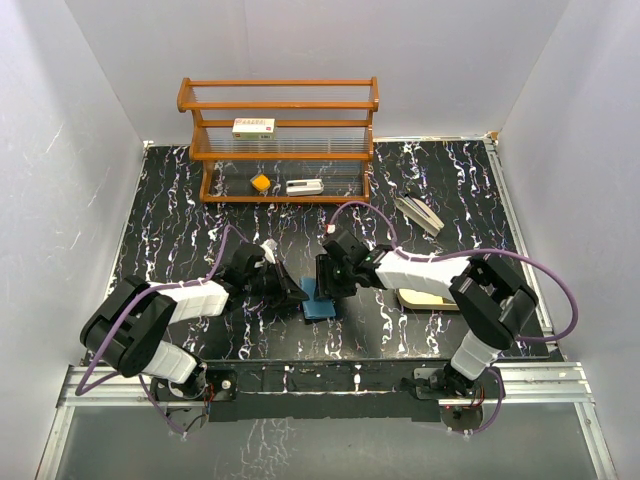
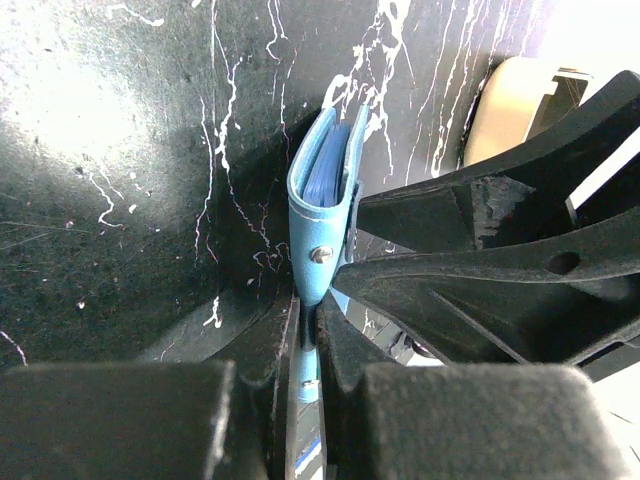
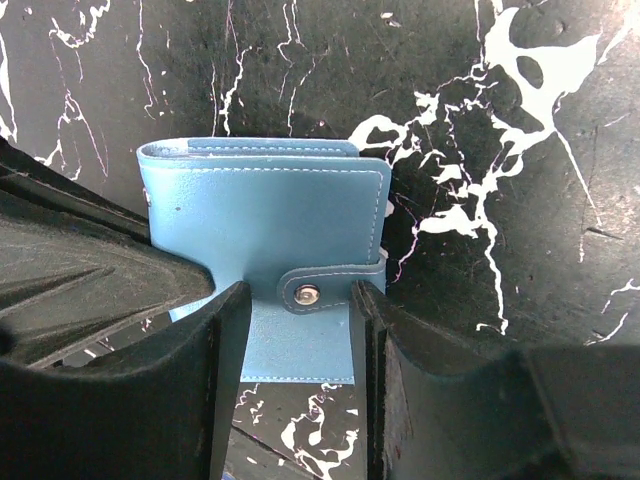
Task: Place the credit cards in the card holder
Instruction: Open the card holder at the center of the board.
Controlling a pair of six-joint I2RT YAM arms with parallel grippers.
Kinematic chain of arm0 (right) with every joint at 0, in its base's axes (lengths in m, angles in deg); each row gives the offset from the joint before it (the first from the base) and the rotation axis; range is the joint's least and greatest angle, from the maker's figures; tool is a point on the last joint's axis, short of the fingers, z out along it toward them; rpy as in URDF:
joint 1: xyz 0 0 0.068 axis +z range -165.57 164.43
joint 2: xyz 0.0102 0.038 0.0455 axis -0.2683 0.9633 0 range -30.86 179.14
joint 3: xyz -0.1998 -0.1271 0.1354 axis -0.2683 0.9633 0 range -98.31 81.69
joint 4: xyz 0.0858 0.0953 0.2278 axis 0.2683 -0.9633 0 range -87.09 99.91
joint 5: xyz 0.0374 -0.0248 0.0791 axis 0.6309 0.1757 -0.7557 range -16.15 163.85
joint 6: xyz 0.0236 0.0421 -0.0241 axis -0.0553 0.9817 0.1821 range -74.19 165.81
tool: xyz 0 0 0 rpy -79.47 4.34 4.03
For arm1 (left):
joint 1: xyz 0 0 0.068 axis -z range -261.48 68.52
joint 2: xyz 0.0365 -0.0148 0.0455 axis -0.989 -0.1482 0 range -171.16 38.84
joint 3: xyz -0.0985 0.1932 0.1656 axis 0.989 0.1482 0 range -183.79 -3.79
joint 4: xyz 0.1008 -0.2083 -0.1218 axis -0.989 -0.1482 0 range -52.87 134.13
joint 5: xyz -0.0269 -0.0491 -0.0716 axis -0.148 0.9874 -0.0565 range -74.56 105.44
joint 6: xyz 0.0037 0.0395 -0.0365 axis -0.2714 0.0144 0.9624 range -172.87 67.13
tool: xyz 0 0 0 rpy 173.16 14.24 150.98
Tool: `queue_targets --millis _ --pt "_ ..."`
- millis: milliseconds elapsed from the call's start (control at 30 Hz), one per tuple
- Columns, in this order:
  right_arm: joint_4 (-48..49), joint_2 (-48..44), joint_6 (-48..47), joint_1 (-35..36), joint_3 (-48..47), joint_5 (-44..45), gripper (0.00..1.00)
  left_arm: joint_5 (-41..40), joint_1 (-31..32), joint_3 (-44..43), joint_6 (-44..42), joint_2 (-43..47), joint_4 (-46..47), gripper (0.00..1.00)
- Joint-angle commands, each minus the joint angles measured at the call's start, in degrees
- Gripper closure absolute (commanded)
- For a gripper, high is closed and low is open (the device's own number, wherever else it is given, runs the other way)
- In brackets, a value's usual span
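Note:
The blue card holder (image 1: 322, 303) is held at the table's middle, folded, with its clasp tab (image 3: 305, 294) snapped over the front. My left gripper (image 2: 308, 322) is shut on the holder's left edge. It reaches in from the left (image 1: 295, 292). My right gripper (image 3: 298, 335) is open, one finger on each side of the clasp tab, hovering at the holder's face (image 3: 265, 215). It comes in from the right (image 1: 326, 277). A few pale grey credit cards (image 1: 421, 214) lie fanned on the table at the back right, away from both grippers.
A wooden rack (image 1: 280, 140) at the back holds a white box with red marks (image 1: 253, 127), an orange piece (image 1: 260, 182) and a white item (image 1: 305, 186). A tan oval tray (image 1: 425, 297) lies under the right arm and shows in the left wrist view (image 2: 510, 95).

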Motion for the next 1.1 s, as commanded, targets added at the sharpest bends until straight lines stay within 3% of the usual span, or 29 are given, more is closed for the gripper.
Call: queue_targets --millis 0,133,600,1067 --pt "0.05 1.88 -0.41 1.94 -2.31 2.09 0.58 0.73 0.44 -0.13 -0.57 2.21 -2.29 1.0" --pt "-3.47 3.01 -0.88 2.89 -2.69 7.82 0.62 0.92 0.47 -0.32 -0.2 2.93 -2.76 1.0" --pt "-9.99 0.34 -1.75 3.89 -3.92 18.34 0.99 0.3 0.49 -0.74 -1.34 2.95 -4.6 1.0" --pt "-9.16 -6.75 -2.7 3.89 -0.34 19.17 1.0 -1.61 0.49 -1.41 -2.44 3.18 -8.96 0.98"
